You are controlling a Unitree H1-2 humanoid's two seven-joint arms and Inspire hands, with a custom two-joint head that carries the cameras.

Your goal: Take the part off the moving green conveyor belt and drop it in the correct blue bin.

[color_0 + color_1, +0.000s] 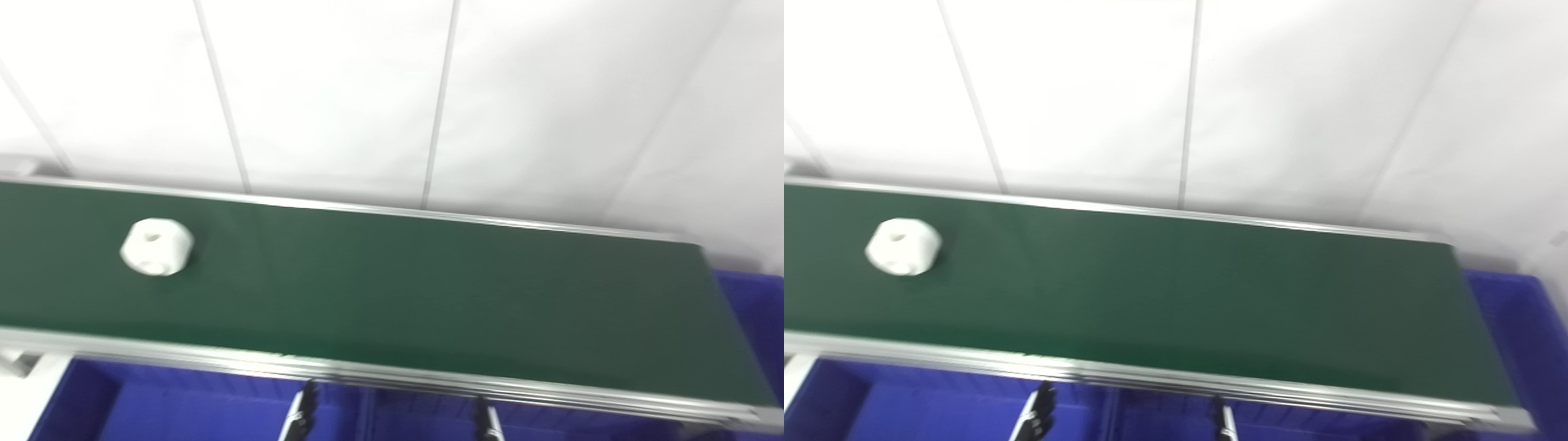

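White plastic part point(157, 247) lying far left on green belt point(429, 288), well apart from both hands; likely light, stiff, best pinched across flat sides. Left hand point(301, 416), right hand point(490, 422): finger spread impossible to tell.

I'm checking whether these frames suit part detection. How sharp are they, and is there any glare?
Left eye view: soft with motion blur; the white faceted part has smeared edges on the green conveyor belt. Right eye view: equally blurred; the metal belt rail streaks. Neither shows strong glare.

White holed part point(157, 247) lies on green belt's point(429, 294) left end.
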